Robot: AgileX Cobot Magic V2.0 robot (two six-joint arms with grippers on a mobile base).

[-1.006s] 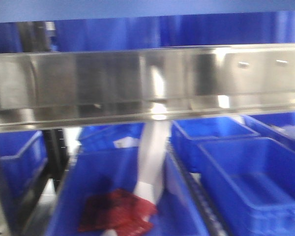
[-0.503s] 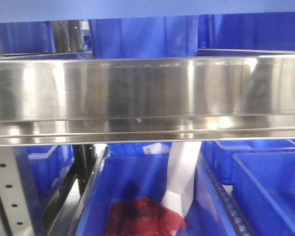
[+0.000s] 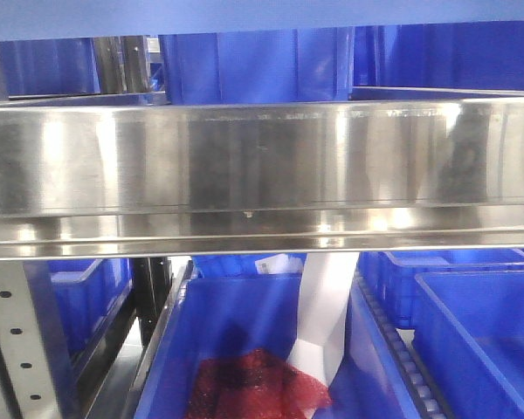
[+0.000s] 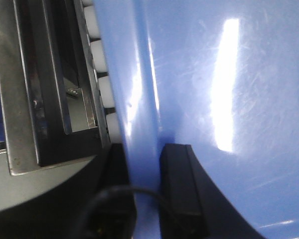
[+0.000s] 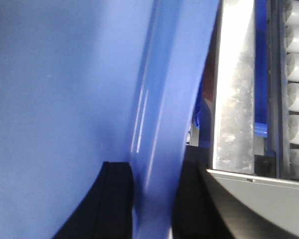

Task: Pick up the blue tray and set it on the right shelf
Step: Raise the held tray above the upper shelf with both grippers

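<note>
Here both the left gripper (image 4: 145, 189) and the right gripper (image 5: 153, 204) pinch the blue tray (image 4: 224, 164) by its rim. The right shelf (image 3: 262, 166) fills the front view.

glossy plastic blue tray (image 4: 229, 99), shiny steel shelf (image 3: 262, 166)

The tray (image 4: 229, 99), glossy light-blue plastic, is gripped at its flared rim, above the shelf's front edge. The shelf (image 3: 262, 166) is shiny steel, its broad edge level.
</note>
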